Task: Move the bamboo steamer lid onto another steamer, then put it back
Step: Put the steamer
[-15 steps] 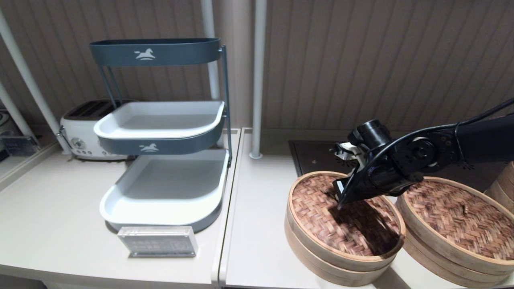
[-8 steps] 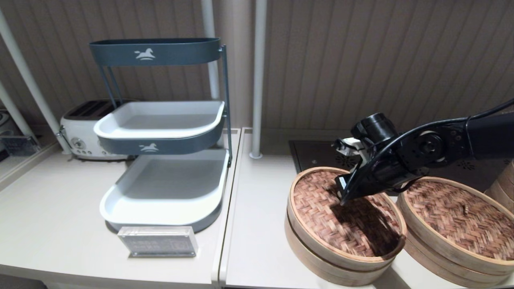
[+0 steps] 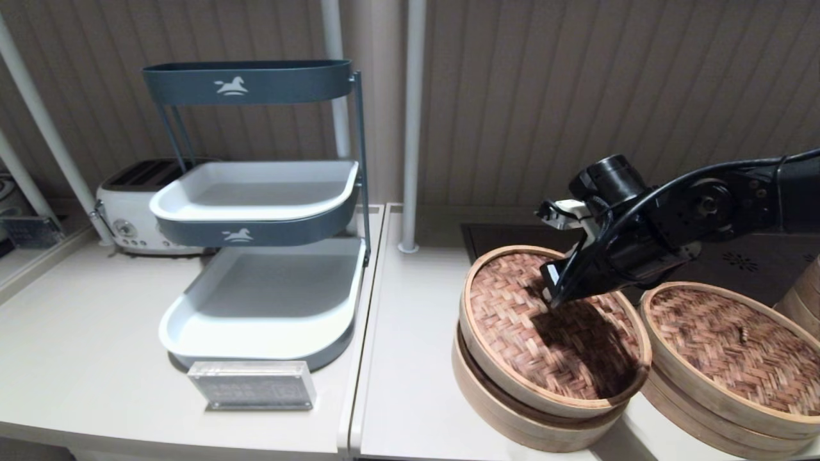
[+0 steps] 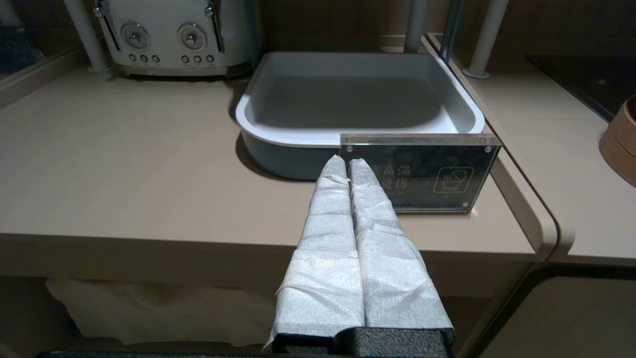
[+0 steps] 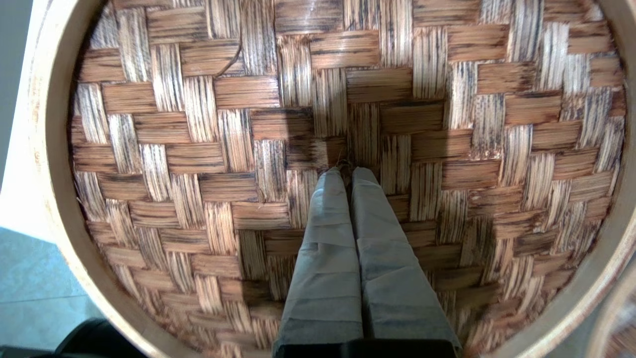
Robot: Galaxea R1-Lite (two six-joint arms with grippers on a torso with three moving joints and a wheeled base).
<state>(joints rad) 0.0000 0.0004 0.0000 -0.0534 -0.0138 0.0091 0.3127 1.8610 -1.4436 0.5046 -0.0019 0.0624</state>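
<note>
Since the earlier frame, the bamboo steamer lid (image 3: pixel 555 330) had been raised and tilted off its steamer base (image 3: pixel 512 419), its far edge highest. It was held at its centre knot by the clenched right gripper (image 3: pixel 556 299). Another steamer (image 3: pixel 730 358) (lid on) stood just beside. The left gripper (image 4: pixel 347 161), closed on nothing, was parked at the desk (image 4: pixel 124 164) edge.
</note>
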